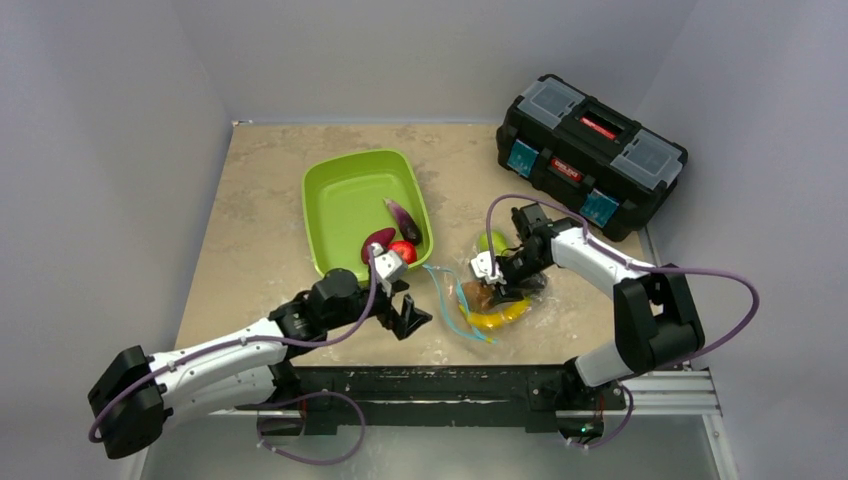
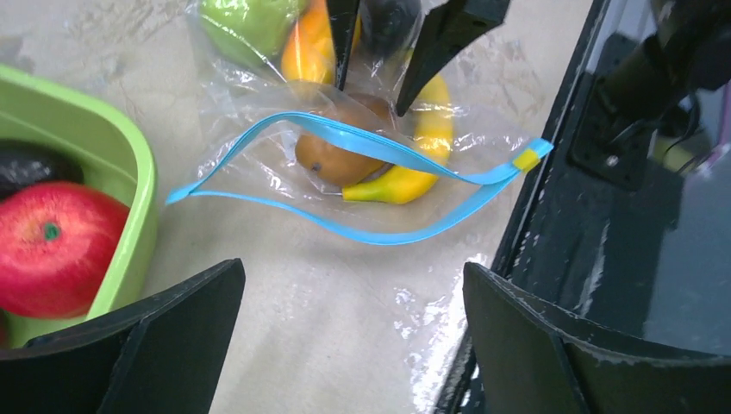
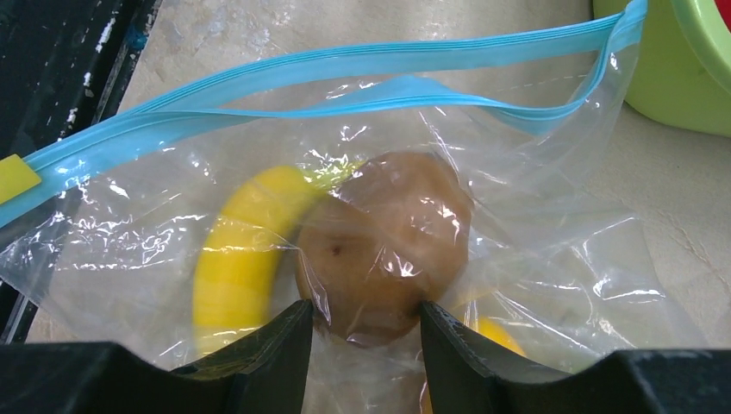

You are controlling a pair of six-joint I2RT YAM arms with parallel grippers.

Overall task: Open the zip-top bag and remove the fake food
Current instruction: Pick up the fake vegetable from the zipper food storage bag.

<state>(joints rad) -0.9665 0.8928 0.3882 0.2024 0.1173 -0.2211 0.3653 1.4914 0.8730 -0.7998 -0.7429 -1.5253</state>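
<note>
The zip-top bag lies on the table right of centre, its blue zipper strip gaping open toward the left arm. Inside the zip-top bag I see fake food: a brown kiwi, a yellow banana, a green pear and an orange piece. My right gripper presses on the bag from above, its fingers part open just over the kiwi. My left gripper hangs wide open and empty over bare table between tray and bag. A red apple and a purple eggplant lie in the tray.
The lime-green tray stands left of the bag, its near corner beside my left gripper. A black toolbox sits at the back right. The black mounting rail runs along the near table edge, close to the bag's yellow slider.
</note>
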